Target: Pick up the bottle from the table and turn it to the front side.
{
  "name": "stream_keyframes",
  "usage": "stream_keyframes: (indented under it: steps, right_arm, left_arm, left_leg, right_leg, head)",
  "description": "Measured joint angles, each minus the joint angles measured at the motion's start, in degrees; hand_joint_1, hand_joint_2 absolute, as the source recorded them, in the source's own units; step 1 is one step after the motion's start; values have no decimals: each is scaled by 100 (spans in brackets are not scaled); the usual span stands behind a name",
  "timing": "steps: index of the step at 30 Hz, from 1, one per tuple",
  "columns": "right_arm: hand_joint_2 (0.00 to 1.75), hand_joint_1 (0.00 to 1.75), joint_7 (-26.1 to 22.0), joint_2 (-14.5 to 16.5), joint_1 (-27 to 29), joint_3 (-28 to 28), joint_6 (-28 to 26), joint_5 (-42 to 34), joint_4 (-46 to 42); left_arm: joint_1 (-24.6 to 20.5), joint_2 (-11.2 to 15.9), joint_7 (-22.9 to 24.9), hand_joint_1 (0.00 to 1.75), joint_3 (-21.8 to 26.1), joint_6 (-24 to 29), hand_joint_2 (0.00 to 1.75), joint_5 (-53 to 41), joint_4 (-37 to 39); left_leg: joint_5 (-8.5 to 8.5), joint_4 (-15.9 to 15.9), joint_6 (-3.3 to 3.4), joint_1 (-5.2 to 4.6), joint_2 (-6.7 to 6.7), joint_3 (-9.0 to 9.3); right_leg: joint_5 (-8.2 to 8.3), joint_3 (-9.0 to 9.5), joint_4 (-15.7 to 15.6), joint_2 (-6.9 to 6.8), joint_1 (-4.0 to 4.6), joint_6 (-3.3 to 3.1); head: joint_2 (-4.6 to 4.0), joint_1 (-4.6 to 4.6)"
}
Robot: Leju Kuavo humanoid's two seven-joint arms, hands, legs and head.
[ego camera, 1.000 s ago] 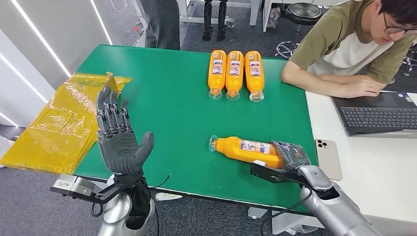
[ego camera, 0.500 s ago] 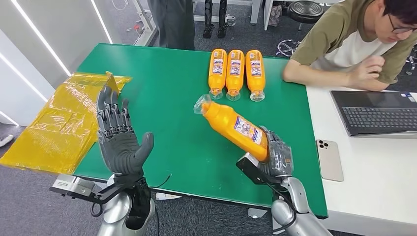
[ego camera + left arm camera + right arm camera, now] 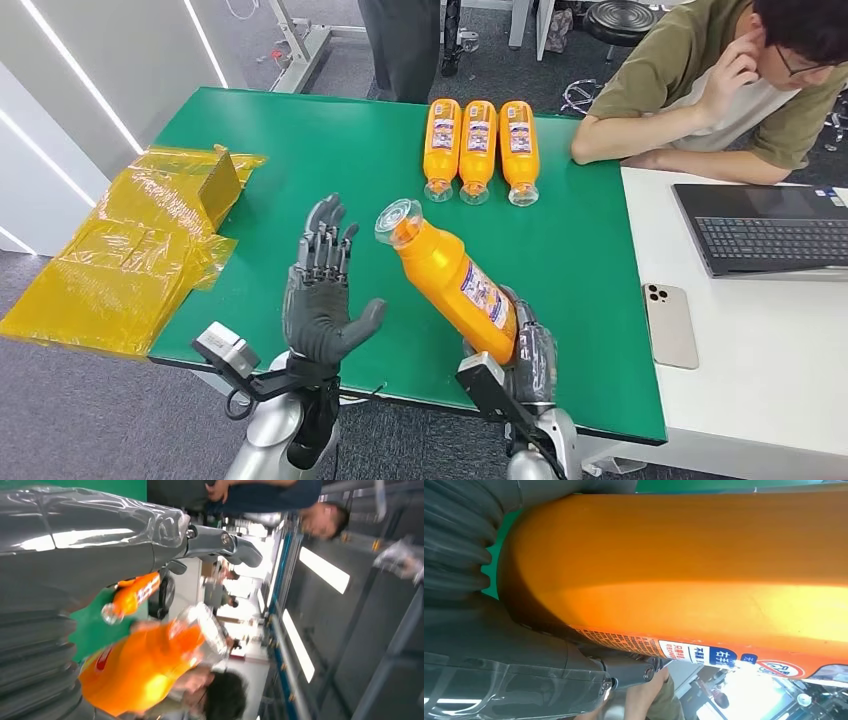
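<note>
Nearest, right hand [image 3: 527,352]: fingers wrapped round the bottom end of the tall orange plastic bottle with a clear cap [image 3: 449,274], holding it up off the flat green table [image 3: 330,160]. Bottle leaning, cap end up and away from the gripping fingers, tipped toward the other hand. Long way of the bottle running from the right hand's fingers up to the cap.

Just beside, left hand [image 3: 322,290]: fingers spread, straight up, holding nothing. Cap a little way from those fingertips, not touching. Nearer to the cap end than anything else, so probably the helper for the coming turn.

On the bottle: white and blue label [image 3: 483,296] facing sideways, toward the right hand's side. Close up in the right wrist view, small writing and a round red sign on the label [image 3: 724,657], too tiny to read.

Farther off, past all the fingers: three more orange bottles lying side by side [image 3: 478,148], caps this way, labels up.
</note>
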Motion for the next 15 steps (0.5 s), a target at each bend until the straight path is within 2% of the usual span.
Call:
stream_keyframes:
  steps: [7, 15]
  right_arm:
    - [175, 175, 192, 120, 519, 72, 0, 462, -725]
    - [175, 175, 452, 114, 563, 435, 122, 518, -901]
  left_arm:
    - [-120, -5, 55, 0, -193, -367, 175, -88, 558]
    - [-182, -11, -18, 0, -235, -356, 175, -86, 906]
  left_leg:
    - [-1, 0, -1, 0, 3, -6]
    - [0, 0, -1, 1, 7, -7]
  right_leg:
    - [-1, -8, 0, 2, 0, 1]
    - [0, -9, 1, 4, 0, -1]
  head:
    - [0, 0]
    - [0, 1]
